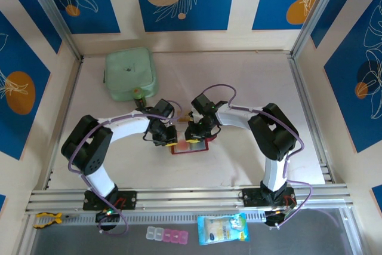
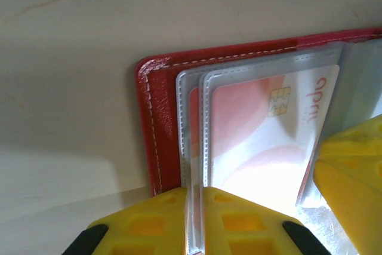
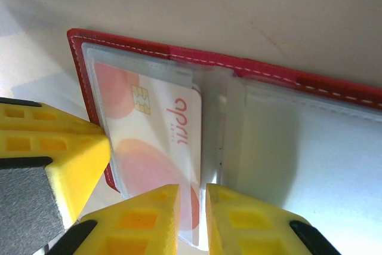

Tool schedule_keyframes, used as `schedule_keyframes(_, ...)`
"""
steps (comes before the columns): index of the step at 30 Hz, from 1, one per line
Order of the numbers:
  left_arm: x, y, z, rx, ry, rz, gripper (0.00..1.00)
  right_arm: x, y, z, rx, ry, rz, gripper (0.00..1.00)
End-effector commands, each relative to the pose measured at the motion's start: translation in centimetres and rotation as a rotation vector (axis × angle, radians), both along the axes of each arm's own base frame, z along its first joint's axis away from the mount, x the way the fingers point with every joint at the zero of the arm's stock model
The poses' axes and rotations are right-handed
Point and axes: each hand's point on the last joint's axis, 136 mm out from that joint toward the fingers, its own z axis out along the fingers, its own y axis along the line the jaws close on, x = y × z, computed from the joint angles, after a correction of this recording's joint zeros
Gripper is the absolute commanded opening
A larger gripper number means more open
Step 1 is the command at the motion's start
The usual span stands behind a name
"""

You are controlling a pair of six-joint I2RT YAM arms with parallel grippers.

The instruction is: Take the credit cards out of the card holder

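Observation:
The red card holder lies open on the table between both arms, its stitched red border and clear pockets showing. A white credit card with pink circles and a gold chip sits in a pocket. My left gripper is shut on the edge of a clear pocket sleeve, seen edge-on between its yellow fingers. My right gripper is partly closed around the long edge of the credit card, which sticks out of the pocket between its fingertips. The card holder's other half lies flat.
A pale green square container stands at the back left. At the front, below the rail, lie a blue-and-white packet, small pill boxes and a yellow clamp. Metal frame posts border the table.

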Motion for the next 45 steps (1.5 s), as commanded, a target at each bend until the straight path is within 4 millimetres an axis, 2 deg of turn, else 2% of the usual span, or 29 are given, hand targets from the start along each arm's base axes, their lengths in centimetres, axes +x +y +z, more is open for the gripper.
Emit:
schedule_keyframes(1, 0.6, 0.2, 1.2, 0.008, -0.024, -0.002, 0.15, -0.8, 0.1, 0.7, 0.015, 0.007, 0.013, 0.19)
schedule_keyframes(10, 0.7, -0.7, 1.1, -0.042, -0.018, 0.002, 0.08, -0.4, 0.7, 1.6, 0.056, -0.003, -0.001, 0.20)
schedule_keyframes(19, 0.0, 0.0, -0.5, -0.005, 0.013, 0.007, 0.00, -0.3, 0.8, 1.6, 0.075, -0.001, 0.001, 0.22)
schedule_keyframes(32, 0.0, 0.6, -0.4, 0.021, 0.002, 0.001, 0.00, -0.6, 1.2, 0.8, 0.112, 0.034, 0.006, 0.23)
schedule_keyframes(45, 0.1, 0.7, 0.1, 0.026, -0.008, -0.002, 0.00, -0.9, 0.3, -1.0, 0.055, 0.057, -0.002, 0.23)
